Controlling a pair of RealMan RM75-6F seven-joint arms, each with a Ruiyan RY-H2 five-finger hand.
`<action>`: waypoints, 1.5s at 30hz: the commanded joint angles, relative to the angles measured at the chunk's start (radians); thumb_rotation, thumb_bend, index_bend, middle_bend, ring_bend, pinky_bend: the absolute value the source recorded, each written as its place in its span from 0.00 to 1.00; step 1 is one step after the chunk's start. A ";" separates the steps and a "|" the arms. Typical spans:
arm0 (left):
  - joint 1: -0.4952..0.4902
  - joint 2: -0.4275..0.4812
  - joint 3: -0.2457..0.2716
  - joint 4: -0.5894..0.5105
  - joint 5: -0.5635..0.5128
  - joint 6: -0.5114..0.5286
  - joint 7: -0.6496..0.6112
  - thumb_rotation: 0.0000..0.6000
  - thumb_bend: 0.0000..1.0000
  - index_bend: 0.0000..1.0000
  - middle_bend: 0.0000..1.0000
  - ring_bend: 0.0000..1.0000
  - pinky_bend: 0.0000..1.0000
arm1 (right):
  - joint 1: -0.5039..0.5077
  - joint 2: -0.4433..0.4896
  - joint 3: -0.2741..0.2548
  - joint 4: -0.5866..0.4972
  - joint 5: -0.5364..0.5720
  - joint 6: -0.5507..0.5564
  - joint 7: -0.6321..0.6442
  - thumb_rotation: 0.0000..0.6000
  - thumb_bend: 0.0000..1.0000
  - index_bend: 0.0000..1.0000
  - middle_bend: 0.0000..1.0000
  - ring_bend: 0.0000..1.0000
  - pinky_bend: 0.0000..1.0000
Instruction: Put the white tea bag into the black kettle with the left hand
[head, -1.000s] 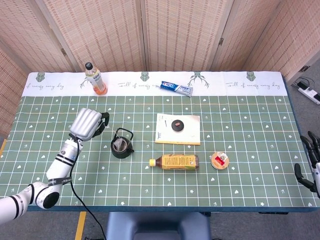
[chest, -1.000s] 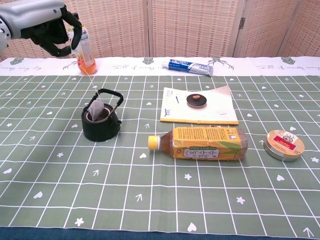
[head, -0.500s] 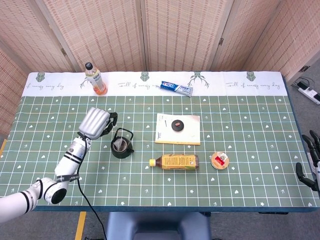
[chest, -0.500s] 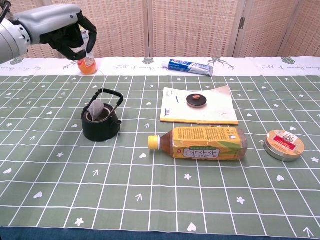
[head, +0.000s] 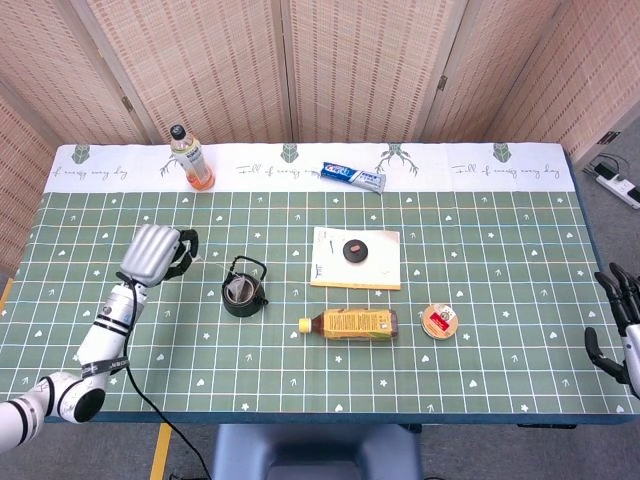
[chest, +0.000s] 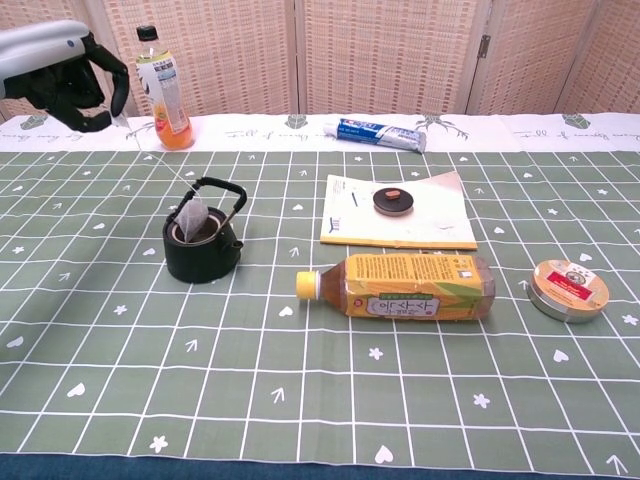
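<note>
Left hand (chest: 75, 78) hangs up and left of the black kettle (chest: 202, 243), fingers curled, apparently pinching the string; white tea bag (chest: 192, 217) sits in the kettle mouth, leaning on the rim; right hand (head: 618, 322) idle, fingers apart, at the table (head: 480, 260) edge. Risk: any pull on the string could drag the bag out or tip the kettle.

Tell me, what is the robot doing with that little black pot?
It is making tea. The white tea bag already sits in the open top of the black kettle. The left hand hovers up to the kettle's left, with the bag's thin string running up to it. The right hand waits off the table's edge.
</note>
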 joint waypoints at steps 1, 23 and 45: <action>0.016 -0.011 0.028 0.022 0.034 -0.005 -0.039 1.00 0.43 0.63 1.00 1.00 1.00 | -0.003 0.000 0.000 -0.002 0.000 0.006 0.000 1.00 0.54 0.00 0.00 0.00 0.00; 0.047 -0.081 0.092 0.217 0.123 -0.041 -0.193 1.00 0.43 0.63 1.00 1.00 1.00 | -0.004 -0.002 -0.005 -0.002 -0.012 0.012 -0.008 1.00 0.54 0.00 0.00 0.00 0.00; 0.052 -0.068 0.078 0.287 0.068 -0.164 -0.295 1.00 0.43 0.40 1.00 1.00 1.00 | 0.001 -0.006 -0.001 -0.003 0.005 -0.003 -0.016 1.00 0.54 0.00 0.00 0.00 0.00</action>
